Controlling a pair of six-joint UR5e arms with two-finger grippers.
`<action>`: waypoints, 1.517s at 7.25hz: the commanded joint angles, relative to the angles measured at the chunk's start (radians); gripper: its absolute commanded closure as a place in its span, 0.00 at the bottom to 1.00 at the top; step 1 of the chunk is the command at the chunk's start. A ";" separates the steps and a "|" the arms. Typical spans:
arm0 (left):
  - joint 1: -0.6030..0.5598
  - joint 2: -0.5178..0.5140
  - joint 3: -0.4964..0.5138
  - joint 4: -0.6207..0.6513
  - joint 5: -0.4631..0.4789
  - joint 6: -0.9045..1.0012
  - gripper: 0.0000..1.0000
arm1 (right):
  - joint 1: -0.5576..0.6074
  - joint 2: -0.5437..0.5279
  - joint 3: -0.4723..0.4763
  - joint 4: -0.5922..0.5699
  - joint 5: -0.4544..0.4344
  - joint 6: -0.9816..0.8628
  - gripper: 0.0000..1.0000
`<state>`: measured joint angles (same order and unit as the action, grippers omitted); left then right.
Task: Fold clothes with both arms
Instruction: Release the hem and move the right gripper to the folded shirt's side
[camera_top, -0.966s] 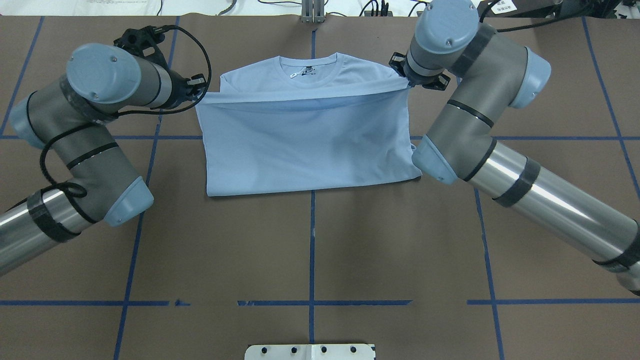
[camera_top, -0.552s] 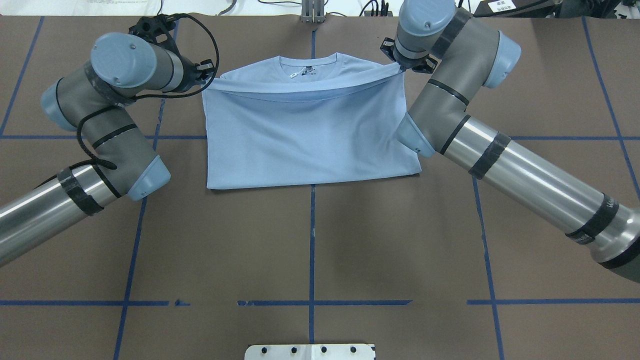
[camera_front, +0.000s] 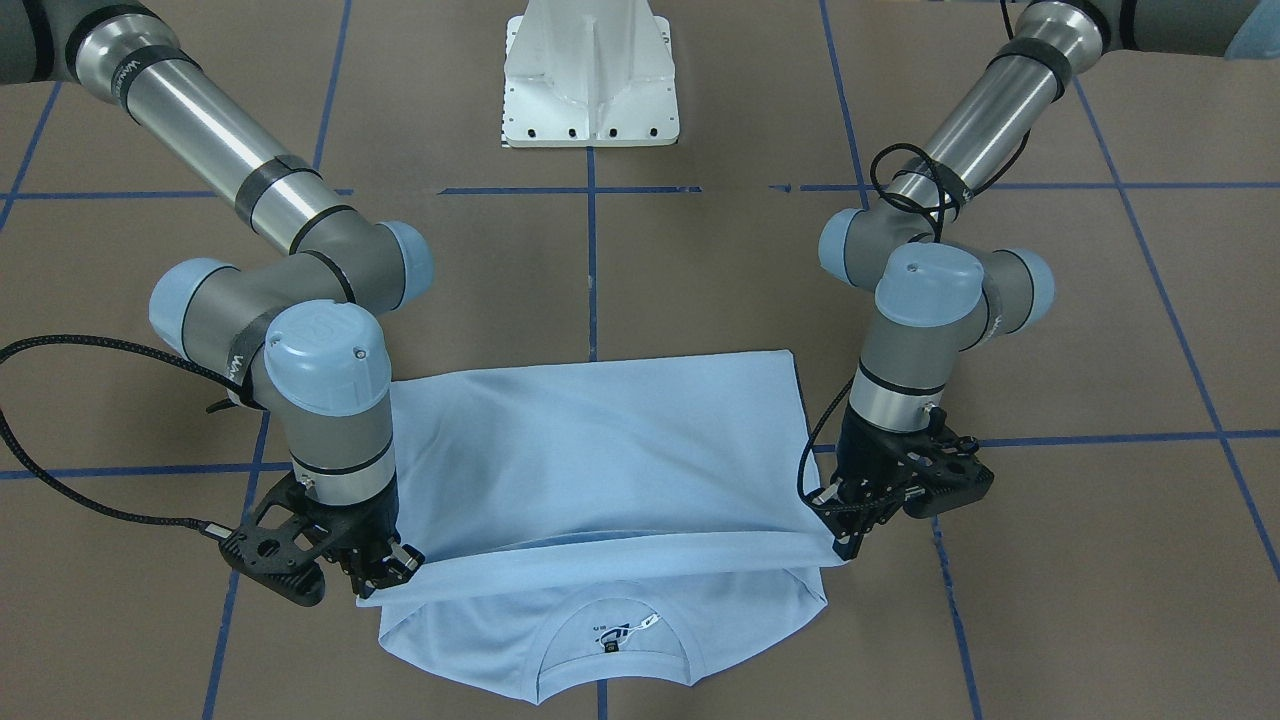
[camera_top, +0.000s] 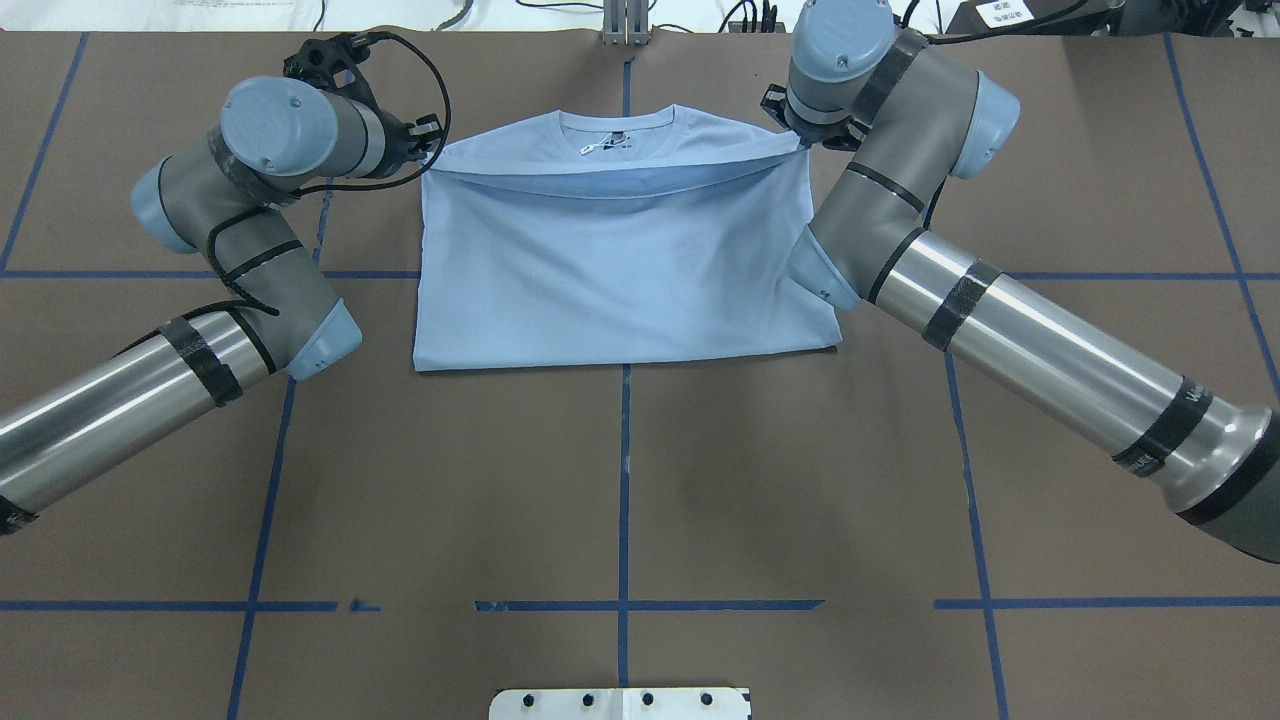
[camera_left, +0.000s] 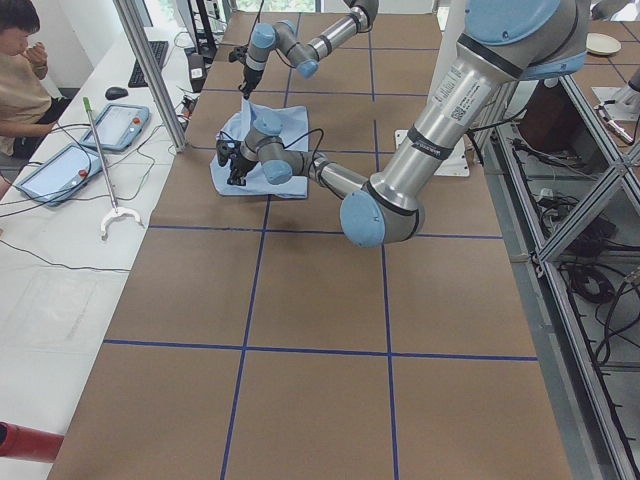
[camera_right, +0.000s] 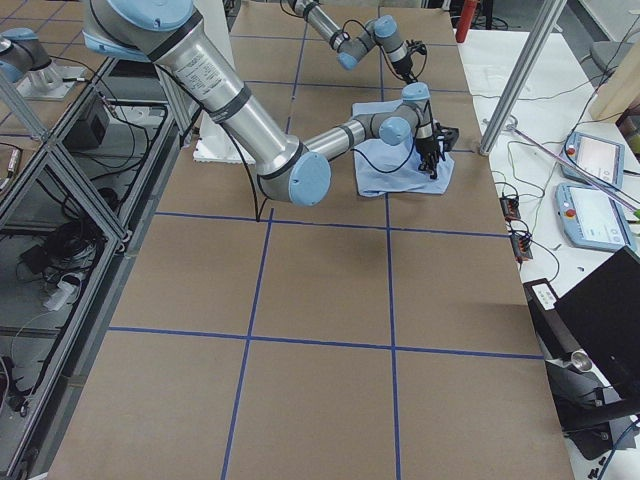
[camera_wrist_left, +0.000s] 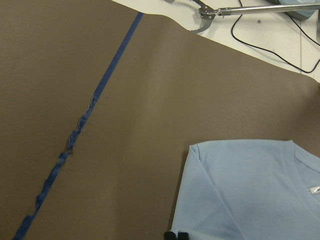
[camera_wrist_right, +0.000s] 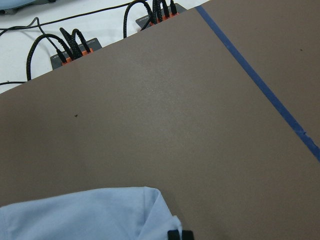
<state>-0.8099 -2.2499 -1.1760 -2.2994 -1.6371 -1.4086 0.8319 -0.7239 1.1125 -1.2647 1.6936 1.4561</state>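
The light blue T-shirt (camera_top: 620, 270) lies on the brown table, its lower half doubled over toward the collar (camera_top: 617, 125). The chest print is hidden. My left gripper (camera_top: 428, 150) is shut on the hem's left corner, just short of the shoulder. My right gripper (camera_top: 800, 140) is shut on the hem's right corner. In the front-facing view the shirt (camera_front: 600, 450) shows the raised hem stretched between the left gripper (camera_front: 845, 545) and the right gripper (camera_front: 385, 580), with the neck label (camera_front: 615, 640) uncovered. The wrist views show the shirt's shoulders (camera_wrist_left: 245, 190) (camera_wrist_right: 85, 215).
The white pedestal base (camera_front: 590, 90) stands at the robot's side of the table. Blue tape lines (camera_top: 624, 470) cross the brown cover. Cable plugs (camera_wrist_right: 75, 47) and a grabber tool (camera_wrist_left: 210, 12) lie past the far edge. An operator (camera_left: 25, 70) sits beside tablets.
Both grippers have moved away from the robot toward the collar, carrying the hem with them. The folded layer now covers more of the shirt's upper part.
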 joint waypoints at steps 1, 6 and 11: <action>-0.003 -0.005 0.010 -0.008 0.000 -0.004 0.49 | 0.000 0.012 0.001 0.013 0.001 0.000 0.71; -0.029 0.039 -0.125 -0.021 -0.153 -0.082 0.29 | -0.124 -0.330 0.434 0.025 0.100 0.154 0.49; -0.029 0.110 -0.189 -0.054 -0.153 -0.081 0.31 | -0.217 -0.470 0.537 0.025 0.087 0.263 0.48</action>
<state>-0.8391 -2.1650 -1.3360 -2.3530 -1.7901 -1.4892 0.6204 -1.1912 1.6608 -1.2395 1.7877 1.7201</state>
